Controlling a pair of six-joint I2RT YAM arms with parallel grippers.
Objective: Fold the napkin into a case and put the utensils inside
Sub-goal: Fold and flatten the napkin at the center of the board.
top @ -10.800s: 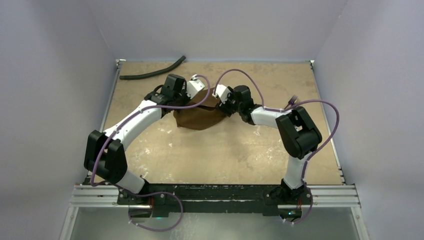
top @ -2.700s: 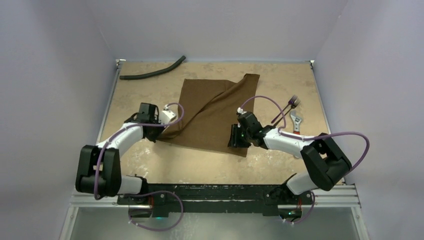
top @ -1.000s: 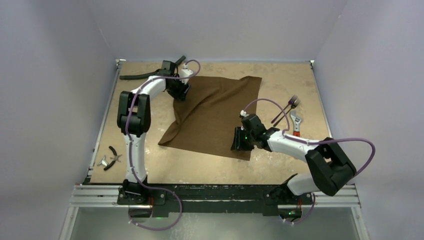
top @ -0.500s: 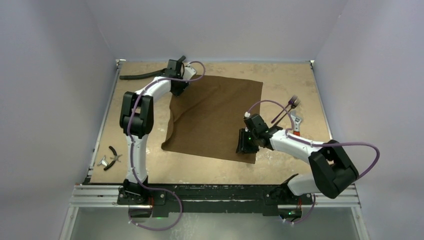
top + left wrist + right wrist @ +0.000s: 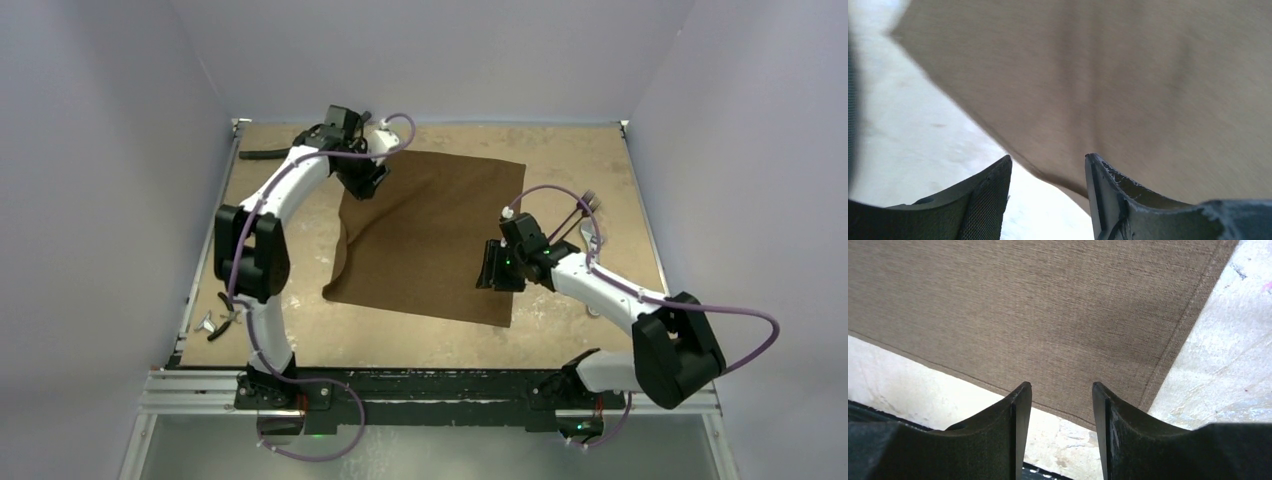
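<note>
Top external, napkin [image 5: 430, 235] flatter, right pincer [image 5: 496, 270] opened

One cloth, a few tools, two grippers
One napkin [image 5: 430, 235], one black hose [image 5: 262, 154], at least two utensils [image 5: 587, 203], one pair of pliers [image 5: 210, 323], plus left gripper [image 5: 1048, 158] and right gripper [image 5: 1061, 385].

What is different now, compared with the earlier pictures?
The napkin, earlier bunched and lifted between both hands, now lies spread almost flat. The left hand went to its far left corner, the right hand to its right edge; both have opened. The hose and fork stayed.
</note>
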